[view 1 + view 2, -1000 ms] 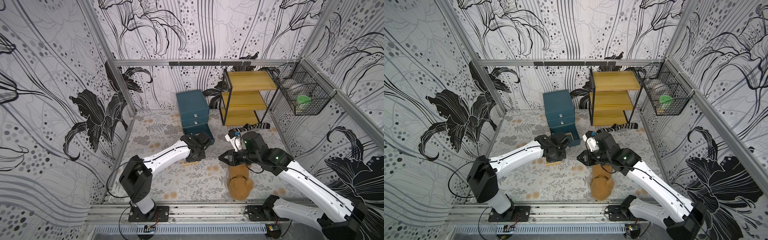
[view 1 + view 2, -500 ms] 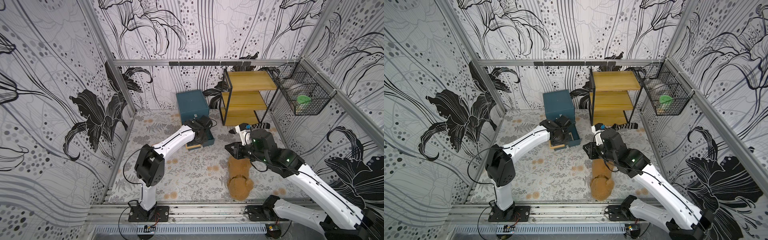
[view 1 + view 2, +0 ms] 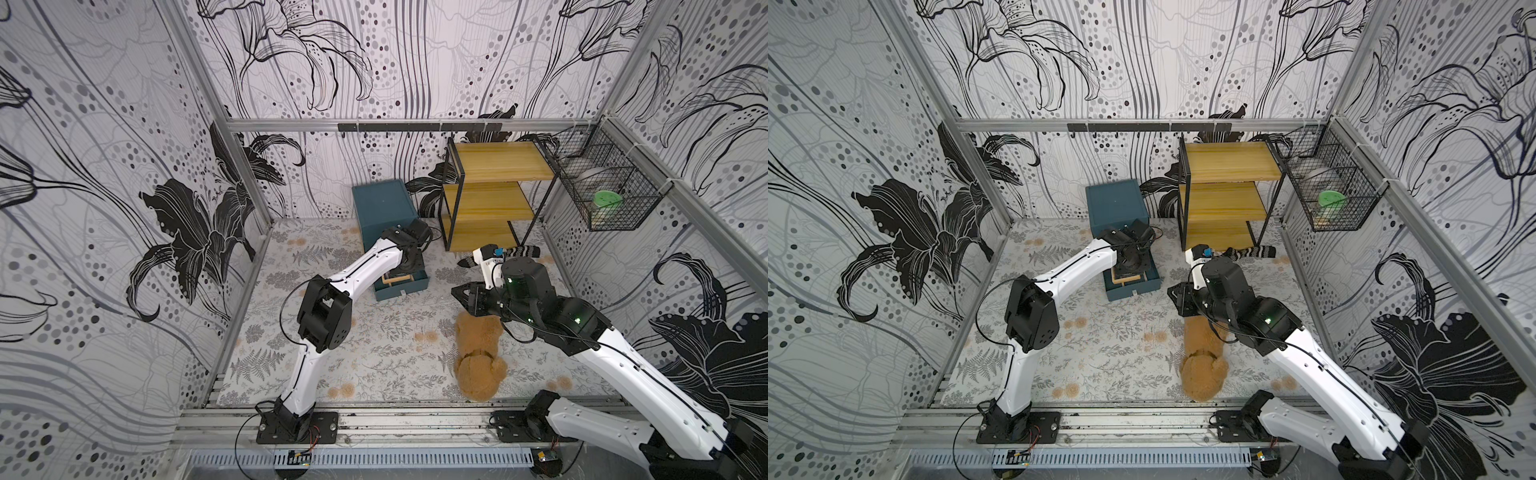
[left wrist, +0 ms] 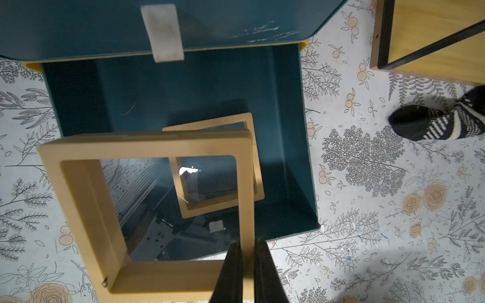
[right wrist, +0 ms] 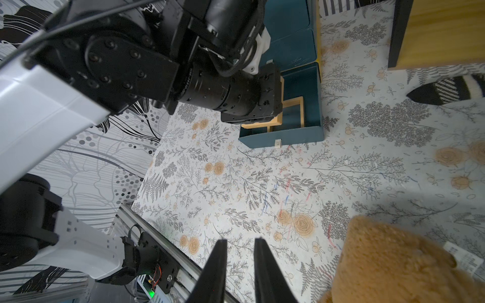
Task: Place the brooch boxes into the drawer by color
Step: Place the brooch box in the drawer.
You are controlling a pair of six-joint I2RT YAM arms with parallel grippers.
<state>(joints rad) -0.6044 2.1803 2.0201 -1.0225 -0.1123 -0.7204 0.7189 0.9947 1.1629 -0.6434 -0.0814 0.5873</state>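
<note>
White arms (image 3: 365, 266), black joints (image 3: 324, 311)

Both top views, frame centre: left pincer (image 4: 247, 244) hidden under own wrist; tan box (image 4: 144, 147) mostly covered, only sliver visible in drawer (image 3: 401, 289).
Left wrist view: pincer fingers (image 4: 231, 275) cut by frame edge; second box (image 4: 210, 122) partly behind tan box; chest (image 4: 78, 26) and sock (image 4: 433, 123) cropped.
Right wrist view: bear (image 5: 393, 262) cropped; right pincer (image 5: 240, 240) base out of frame.
Basket (image 3: 582, 208), upper right of frame: contents too small to tell.

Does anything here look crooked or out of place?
The yellow-tan box lying in the open drawer sits askew to its walls, and a striped sock lies on the mat beside the yellow rack.
</note>
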